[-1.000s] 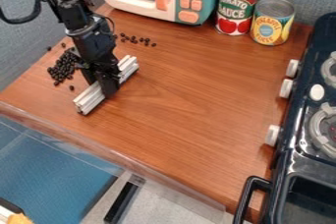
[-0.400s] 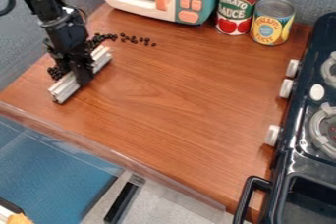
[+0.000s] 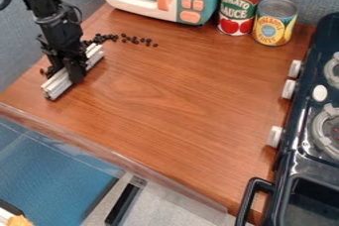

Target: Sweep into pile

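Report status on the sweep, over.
Gripper clamped on bar. Beads strung out past bar's far end, not in one pile. Microwave and cans clear of bar.

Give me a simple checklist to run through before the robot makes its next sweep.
1. Claw has hold of the pale bar: ok.
2. Bar sits flush on the counter all along: cannot tell.
3. Small black beads gathered in one pile: not ok, some straggle beyond the bar's end nearer the microwave.
4. Every bead behind the arm accounted for: cannot tell.
5. Both cans upright and apart from the bar: ok.
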Robot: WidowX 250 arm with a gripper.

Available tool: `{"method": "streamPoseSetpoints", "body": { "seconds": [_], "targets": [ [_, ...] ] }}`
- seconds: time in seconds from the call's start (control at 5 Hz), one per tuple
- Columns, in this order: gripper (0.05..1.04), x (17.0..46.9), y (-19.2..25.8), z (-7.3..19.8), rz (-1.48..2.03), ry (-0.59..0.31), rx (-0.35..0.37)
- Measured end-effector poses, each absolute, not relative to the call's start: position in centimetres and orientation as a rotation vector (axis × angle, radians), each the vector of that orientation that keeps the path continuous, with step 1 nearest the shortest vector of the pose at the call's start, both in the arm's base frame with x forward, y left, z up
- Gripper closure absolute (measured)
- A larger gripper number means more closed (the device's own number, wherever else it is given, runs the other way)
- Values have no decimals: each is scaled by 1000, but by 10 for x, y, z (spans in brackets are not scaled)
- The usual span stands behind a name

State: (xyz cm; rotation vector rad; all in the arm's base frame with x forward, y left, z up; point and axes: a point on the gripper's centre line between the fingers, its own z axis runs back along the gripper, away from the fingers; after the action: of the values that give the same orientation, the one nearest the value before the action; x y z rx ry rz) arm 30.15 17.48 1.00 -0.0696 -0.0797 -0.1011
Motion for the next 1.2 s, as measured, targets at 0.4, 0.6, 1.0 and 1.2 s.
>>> {"method": "streamPoseSetpoints", "body": {
  "seconds": [0.4, 0.6, 1.0, 1.2],
  "targets": [
    [677, 309, 112, 55, -153, -135, -187],
    [677, 313, 87, 74, -163, -161, -240],
    [677, 334, 62, 44, -110, -21, -146],
    [677, 351, 70, 25, -55, 38, -104]
  ]
}}
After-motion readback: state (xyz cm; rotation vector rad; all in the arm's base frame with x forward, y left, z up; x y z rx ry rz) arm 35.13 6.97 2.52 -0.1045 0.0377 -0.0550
